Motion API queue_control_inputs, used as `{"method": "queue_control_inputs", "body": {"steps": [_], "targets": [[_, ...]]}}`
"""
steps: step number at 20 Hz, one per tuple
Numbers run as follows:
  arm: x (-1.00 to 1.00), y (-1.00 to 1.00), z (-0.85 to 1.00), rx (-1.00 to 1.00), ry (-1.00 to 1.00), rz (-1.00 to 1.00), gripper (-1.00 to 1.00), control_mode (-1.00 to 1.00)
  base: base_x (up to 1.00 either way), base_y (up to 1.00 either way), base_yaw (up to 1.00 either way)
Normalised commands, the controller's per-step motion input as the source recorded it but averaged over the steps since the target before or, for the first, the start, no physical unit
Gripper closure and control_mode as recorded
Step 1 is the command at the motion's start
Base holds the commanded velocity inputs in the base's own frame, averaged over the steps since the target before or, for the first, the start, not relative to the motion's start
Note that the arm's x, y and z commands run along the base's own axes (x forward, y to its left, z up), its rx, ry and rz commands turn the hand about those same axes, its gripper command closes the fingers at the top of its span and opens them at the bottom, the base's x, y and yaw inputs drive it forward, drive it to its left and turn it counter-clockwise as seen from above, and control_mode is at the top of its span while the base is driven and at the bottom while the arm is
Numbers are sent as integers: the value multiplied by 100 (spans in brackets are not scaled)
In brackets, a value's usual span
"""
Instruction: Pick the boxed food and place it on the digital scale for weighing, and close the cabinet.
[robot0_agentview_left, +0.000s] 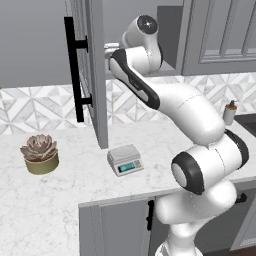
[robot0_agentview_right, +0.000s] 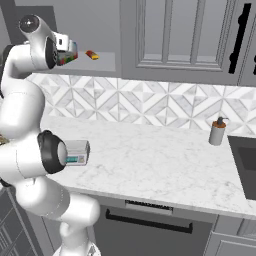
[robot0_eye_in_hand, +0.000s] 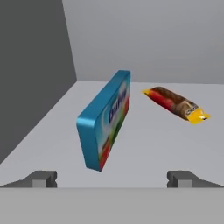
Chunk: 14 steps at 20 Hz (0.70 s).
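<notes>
Red-and-yellow snack bar (robot0_eye_in_hand: 177, 104) lies just beside the boxed food (robot0_eye_in_hand: 106, 118) — tool (robot0_eye_in_hand: 112, 178) spread wide.

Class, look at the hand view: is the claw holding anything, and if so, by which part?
Nothing is held. The claw is open, its fingertips short of the boxed food standing on the cabinet shelf.

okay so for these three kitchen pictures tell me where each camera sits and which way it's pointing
Left base view: behind the arm to its left, looking forward and down at the counter with the digital scale, succulent and open cabinet door; the arm rises at lower right.
Right base view: behind the arm to its right, facing the counter and soap dispenser; the arm rises at lower left.
Hand view: on the hand, looking along the gripper into the cabinet shelf at the boxed food and snack bar.
Both base views share the scale.
</notes>
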Motion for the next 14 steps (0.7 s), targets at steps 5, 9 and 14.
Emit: {"method": "queue_control_inputs", "body": {"steps": [5, 9, 14], "targets": [[32, 10, 0, 0, -3, 0, -100, -100, 0, 0, 0], [14, 14, 0, 0, -1, 0, -100, -100, 0, 0, 0], [26, 4, 0, 0, 0, 0, -100, -100, 0, 0, 0]]}}
